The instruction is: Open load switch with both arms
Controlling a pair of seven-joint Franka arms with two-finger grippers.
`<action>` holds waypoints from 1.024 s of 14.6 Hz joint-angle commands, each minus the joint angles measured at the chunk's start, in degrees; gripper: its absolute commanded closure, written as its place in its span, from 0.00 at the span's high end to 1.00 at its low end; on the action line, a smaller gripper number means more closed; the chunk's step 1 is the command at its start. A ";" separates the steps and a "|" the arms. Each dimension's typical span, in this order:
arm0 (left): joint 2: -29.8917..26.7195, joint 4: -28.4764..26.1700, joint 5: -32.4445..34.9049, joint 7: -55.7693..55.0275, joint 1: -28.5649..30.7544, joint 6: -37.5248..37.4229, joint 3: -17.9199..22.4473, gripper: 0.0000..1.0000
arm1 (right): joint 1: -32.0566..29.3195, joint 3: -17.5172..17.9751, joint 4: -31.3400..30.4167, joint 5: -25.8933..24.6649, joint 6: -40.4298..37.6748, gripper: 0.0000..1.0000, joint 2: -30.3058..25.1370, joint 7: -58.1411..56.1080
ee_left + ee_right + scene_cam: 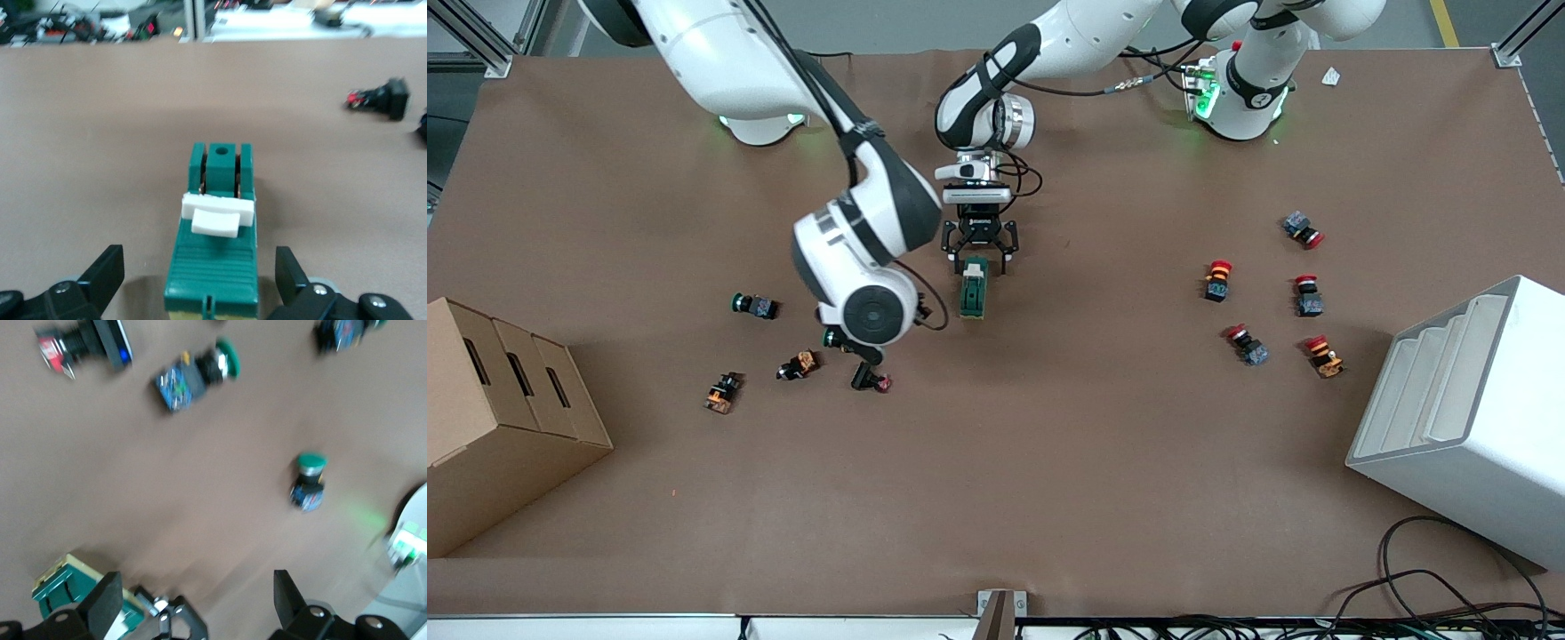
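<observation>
From the front, the brown table (1049, 462) carried the load switch (973, 288) near its middle, under the open left gripper (980, 258). The left wrist view showed its fingers (100, 273) apart beside the switch. The right gripper (193, 603) hovered open over green push buttons (308, 480).

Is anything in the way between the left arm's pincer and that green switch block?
Nothing visible. The left pincer hangs open at one end of the load switch, a finger on each side. The right pincer is open over the push buttons nearby.
</observation>
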 commanded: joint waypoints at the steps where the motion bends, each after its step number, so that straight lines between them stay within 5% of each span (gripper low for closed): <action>1: -1.85 6.23 -11.92 13.06 0.74 1.30 -1.57 1.00 | -5.05 0.75 -2.08 -3.80 -1.49 1.00 -6.53 -13.49; 5: -4.57 11.25 -22.93 24.33 4.59 1.56 -1.84 1.00 | -15.25 0.75 -1.55 -4.85 -1.76 1.00 -11.02 -38.97; 8: -7.65 19.15 -41.09 36.35 9.25 1.39 -2.02 1.00 | -20.35 0.75 0.90 -8.98 -1.76 1.00 -11.55 -55.86; 15: -19.69 19.79 -62.83 67.65 27.08 0.08 -2.28 1.00 | -31.60 0.75 6.44 -11.01 -0.98 1.00 -11.64 -75.32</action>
